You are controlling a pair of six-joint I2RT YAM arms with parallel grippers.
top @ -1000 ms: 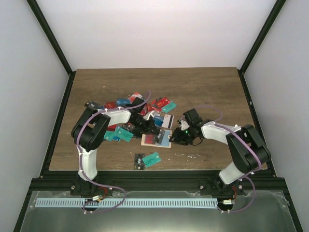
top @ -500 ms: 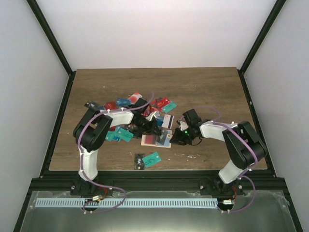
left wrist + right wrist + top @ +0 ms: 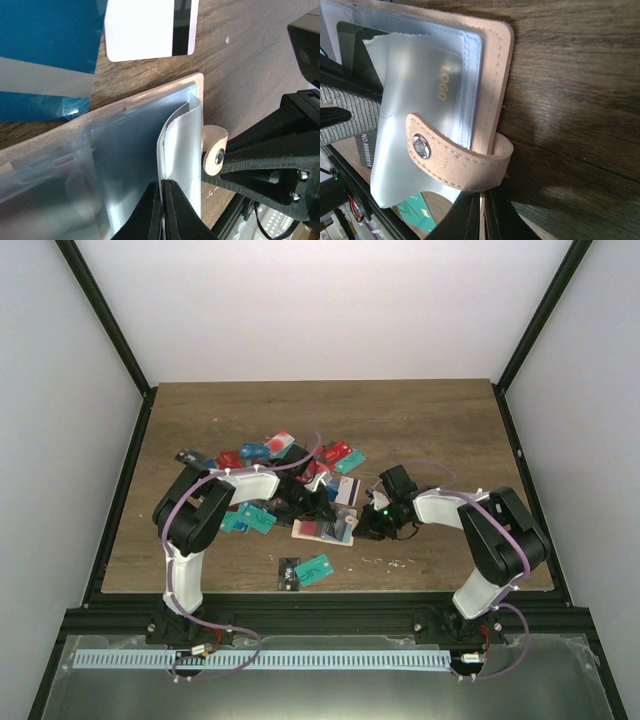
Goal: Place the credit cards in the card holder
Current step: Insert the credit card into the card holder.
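The tan card holder (image 3: pixel 322 531) lies open mid-table between both arms. My left gripper (image 3: pixel 162 183) is shut on one clear plastic sleeve (image 3: pixel 182 140) of the card holder (image 3: pixel 198 83) and lifts it up. My right gripper (image 3: pixel 482 196) is shut on the holder's tan cover edge (image 3: pixel 495 75), just under the curled snap tab (image 3: pixel 451 161). A black card printed LOGO (image 3: pixel 442 82) sits inside a sleeve. Several credit cards (image 3: pixel 268 451) lie scattered behind the left gripper (image 3: pixel 308 506). A teal card (image 3: pixel 315 568) and a black card (image 3: pixel 288 573) lie near the front edge.
A white card with a black stripe (image 3: pixel 150 27) and a blue card (image 3: pixel 45 45) lie just beyond the holder. More teal cards (image 3: pixel 250 519) rest beside the left arm. The right gripper's black frame (image 3: pixel 280 165) stands close to the left fingers.
My right gripper has closed onto the card holder's edge by the snap tab, its arm nudging slightly left. The left gripper stayed shut on the sleeve.
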